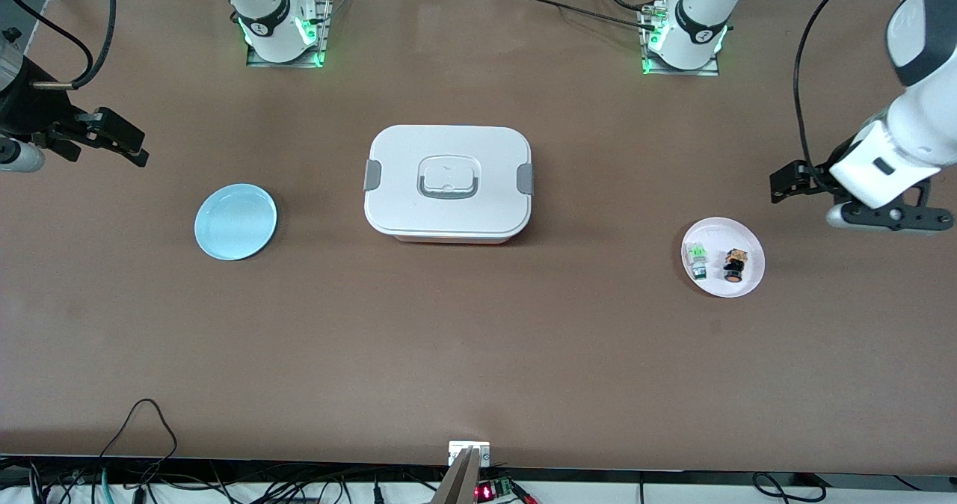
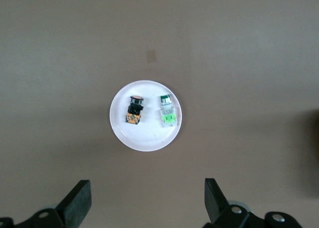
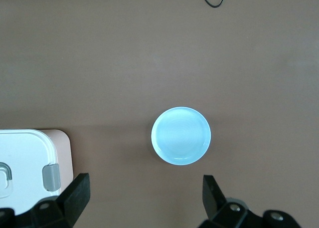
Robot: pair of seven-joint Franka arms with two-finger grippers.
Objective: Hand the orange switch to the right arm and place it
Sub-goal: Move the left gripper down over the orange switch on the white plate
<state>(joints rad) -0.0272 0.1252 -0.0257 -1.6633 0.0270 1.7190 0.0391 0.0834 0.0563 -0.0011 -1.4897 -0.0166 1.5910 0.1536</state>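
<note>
Only the green-and-white part (image 1: 697, 259) crowds the orange switch (image 1: 735, 265) on the white plate (image 1: 750, 244).

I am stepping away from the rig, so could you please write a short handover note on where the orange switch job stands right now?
Left gripper: jaws open, empty, up over the table by the white plate at the left arm's end.
Right gripper: jaws open, empty, waiting by the blue plate at the right arm's end.
Orange switch: lying on the white plate beside the green-and-white part.
White lidded box: mid-table, closed.
Done: nothing yet.
Left: left gripper picks the switch, hands it to the right gripper, which places it, likely on the blue plate.
</note>
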